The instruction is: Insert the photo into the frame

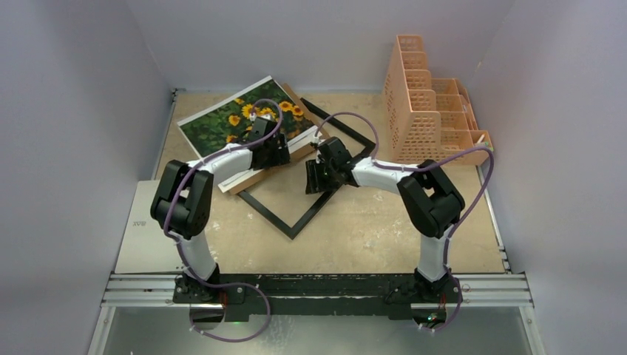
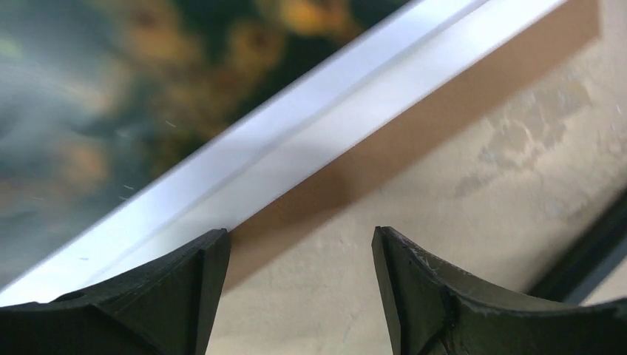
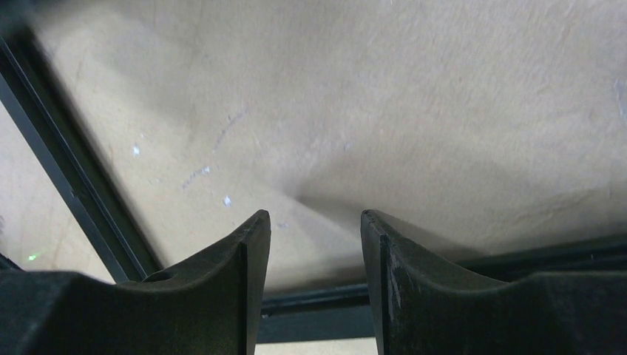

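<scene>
The photo [image 1: 222,118], sunflowers with a white border, lies tilted at the back left on a brown backing board [image 1: 302,137]. The thin black frame [image 1: 268,215] lies as a diamond on the table in front of it. My left gripper [image 1: 275,157] is open and empty at the photo's near edge. In the left wrist view its fingertips [image 2: 299,237] sit just off the photo's white border [image 2: 310,126] and the board's edge [image 2: 414,126]. My right gripper [image 1: 315,180] is open and empty low over the frame's inside. The frame's black bars [image 3: 66,185] show around it [image 3: 314,218].
A peach mesh organizer [image 1: 429,111] stands at the back right. A grey plate [image 1: 144,229] lies at the left edge of the table. Grey walls close in the left, back and right. The frame's bar [image 2: 591,251] shows beside the left gripper.
</scene>
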You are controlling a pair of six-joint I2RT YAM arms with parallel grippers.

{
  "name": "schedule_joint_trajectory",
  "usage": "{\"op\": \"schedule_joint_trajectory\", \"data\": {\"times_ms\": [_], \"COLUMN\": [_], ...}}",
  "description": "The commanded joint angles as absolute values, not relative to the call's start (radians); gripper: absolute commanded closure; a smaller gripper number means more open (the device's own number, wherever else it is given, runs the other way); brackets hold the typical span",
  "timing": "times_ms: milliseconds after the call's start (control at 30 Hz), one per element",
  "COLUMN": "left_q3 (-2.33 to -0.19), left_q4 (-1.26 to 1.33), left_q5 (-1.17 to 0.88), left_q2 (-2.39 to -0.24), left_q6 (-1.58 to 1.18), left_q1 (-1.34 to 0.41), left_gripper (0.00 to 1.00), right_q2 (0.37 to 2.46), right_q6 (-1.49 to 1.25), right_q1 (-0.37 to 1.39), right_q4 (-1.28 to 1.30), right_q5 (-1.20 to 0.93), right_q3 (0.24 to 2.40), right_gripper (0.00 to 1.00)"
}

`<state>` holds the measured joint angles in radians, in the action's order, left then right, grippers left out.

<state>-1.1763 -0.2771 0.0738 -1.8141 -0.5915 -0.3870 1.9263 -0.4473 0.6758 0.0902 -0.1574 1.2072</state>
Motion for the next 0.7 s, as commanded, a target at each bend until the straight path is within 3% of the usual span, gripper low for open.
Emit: {"op": "schedule_joint_trajectory", "data": {"times_ms": [0, 100, 467, 667], "left_q3": [-1.229, -1.245, -1.168, -1.139], "left_q4": [-0.319, -0.341, -0.340, -0.347], "left_q5": [0.237, 0.194, -0.254, -0.175], "left_q2": [-1.815, -1.785, -1.640, -1.600], "left_q6": [-0.606, -0.586, -0.499, -0.479], "left_q1": [-0.367, -0.367, -0.372, -0.374], "left_gripper": [0.26, 0.26, 0.26, 0.26], "right_q2": [1.922, 1.899, 1.806, 1.759], "right_q6": [-0.370, -0.380, -0.439, -0.453], "right_q1": [0.680, 0.677, 0.607, 0.572], "right_q4": [0.309, 0.338, 0.398, 0.342], "right_q5": [-0.137, -0.101, 0.029, 0.054], "right_q3": [1.132, 1.102, 0.991, 1.013], "right_gripper": [0.48, 0.48, 0.47, 0.46]}}
